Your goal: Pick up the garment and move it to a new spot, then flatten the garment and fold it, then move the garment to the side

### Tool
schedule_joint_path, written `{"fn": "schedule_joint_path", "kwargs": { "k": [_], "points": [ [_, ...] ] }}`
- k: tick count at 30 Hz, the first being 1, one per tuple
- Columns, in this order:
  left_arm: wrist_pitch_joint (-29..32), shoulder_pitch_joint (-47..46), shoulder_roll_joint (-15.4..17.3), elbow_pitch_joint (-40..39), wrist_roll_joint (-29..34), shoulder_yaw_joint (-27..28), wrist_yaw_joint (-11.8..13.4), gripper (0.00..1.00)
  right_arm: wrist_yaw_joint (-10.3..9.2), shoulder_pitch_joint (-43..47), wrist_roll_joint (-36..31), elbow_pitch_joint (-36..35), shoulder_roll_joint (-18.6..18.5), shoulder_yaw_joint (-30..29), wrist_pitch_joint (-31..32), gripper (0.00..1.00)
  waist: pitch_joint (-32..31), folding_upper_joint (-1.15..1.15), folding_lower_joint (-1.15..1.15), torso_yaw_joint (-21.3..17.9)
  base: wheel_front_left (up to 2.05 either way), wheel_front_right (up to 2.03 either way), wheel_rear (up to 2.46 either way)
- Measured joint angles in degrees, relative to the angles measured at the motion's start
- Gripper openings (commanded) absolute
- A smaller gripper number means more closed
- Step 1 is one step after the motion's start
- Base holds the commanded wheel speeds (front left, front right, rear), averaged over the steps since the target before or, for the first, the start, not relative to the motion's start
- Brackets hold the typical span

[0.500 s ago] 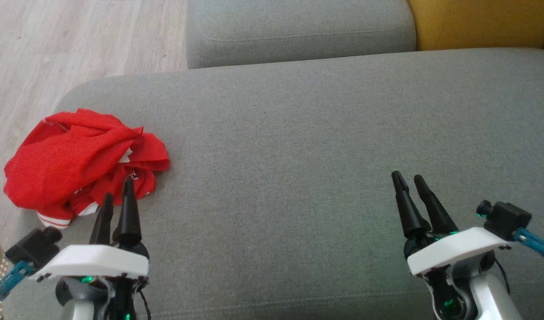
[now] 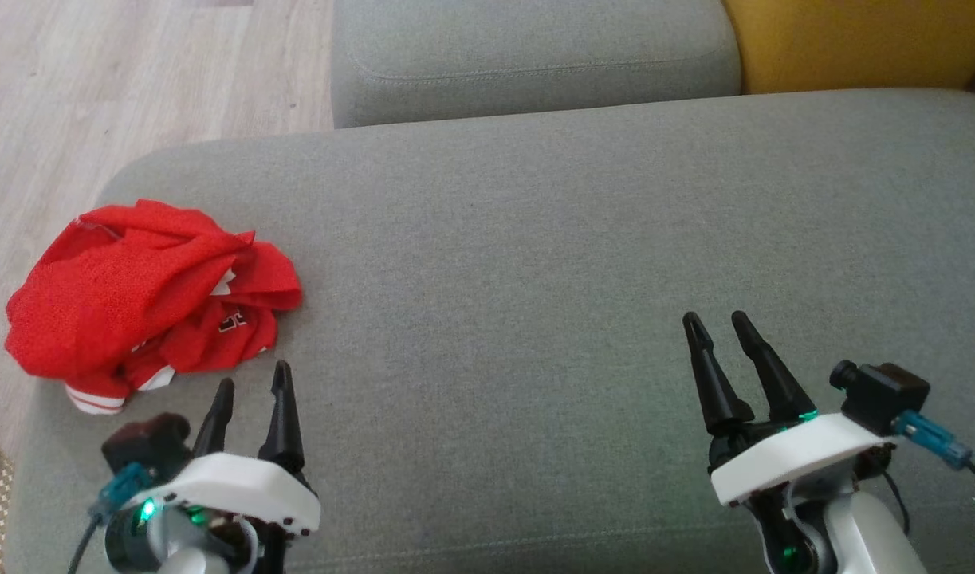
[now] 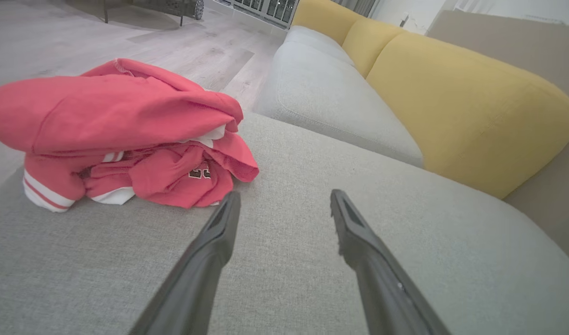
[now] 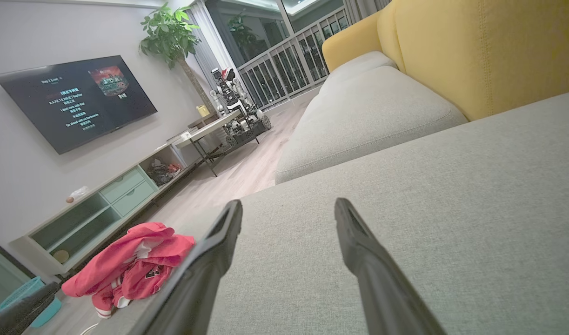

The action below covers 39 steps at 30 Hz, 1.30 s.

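Observation:
The garment [image 2: 144, 291] is a crumpled red top with white striped trim, heaped on the far left end of the grey sofa cushion [image 2: 535, 263]. In the left wrist view the garment [image 3: 121, 135] lies just ahead and left of my fingers. My left gripper [image 2: 253, 377] hovers open just right of and nearer than the heap, touching nothing. Well away at the lower right, my right gripper [image 2: 718, 320] also stands open over bare cushion. The right wrist view shows the garment [image 4: 133, 265] far off to the left.
The cushion's left edge drops to a wooden floor [image 2: 136, 72]. A second grey cushion [image 2: 535, 56] and a yellow backrest [image 2: 854, 40] lie beyond. The right wrist view shows a TV cabinet [image 4: 103, 204], a wall screen [image 4: 77, 100] and a small table [image 4: 210, 135] across the room.
My left gripper has pulled back and to the right, off the garment's near edge. The right gripper shifted slightly left. The garment lies as before.

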Motion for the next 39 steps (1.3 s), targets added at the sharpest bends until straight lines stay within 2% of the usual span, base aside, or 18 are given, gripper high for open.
{"fn": "schedule_joint_path", "kwargs": {
  "k": [7,9,21,29,35,39],
  "points": [
    [-1.19,-0.19,2.33,-0.11,4.37,-4.09,4.6,1.0,0.0,0.14,-4.61,-0.3,-0.01,-0.02,-1.35,1.0,-0.05,0.0,0.0,-0.31,0.0,0.0,0.0],
    [-1.23,-0.24,2.65,-0.18,5.1,-4.82,5.01,1.0,0.0,0.15,-5.17,-0.46,-0.01,-0.2,-1.47,1.0,-0.07,0.0,0.0,-0.33,0.0,0.0,0.0],
    [-3.56,-1.58,5.86,-0.43,13.22,-13.47,10.99,1.0,0.0,1.47,-13.4,-0.53,-0.02,-1.78,-3.35,1.0,-0.66,0.0,0.0,0.06,0.0,0.0,0.0],
    [-4.77,-1.6,6.6,-0.85,16.77,-16.45,13.22,1.0,0.0,1.44,-20.13,0.82,-0.02,-1.64,-5.0,1.0,-0.88,0.0,0.0,0.25,0.0,0.0,0.0],
    [-5.79,-1.61,6.86,-1.56,19.39,-17.61,14.46,1.0,0.0,1.42,-20.54,1.03,-0.03,-1.78,-5.83,1.0,-0.88,0.0,0.0,0.39,0.0,0.0,0.0],
    [-6.57,-1.59,6.75,-2.55,20.25,-17.59,14.15,1.0,0.0,1.37,-20.57,1.66,-0.03,-2.13,-6.43,1.0,-0.84,0.0,0.0,0.56,0.0,0.0,0.0]
  ]
}}
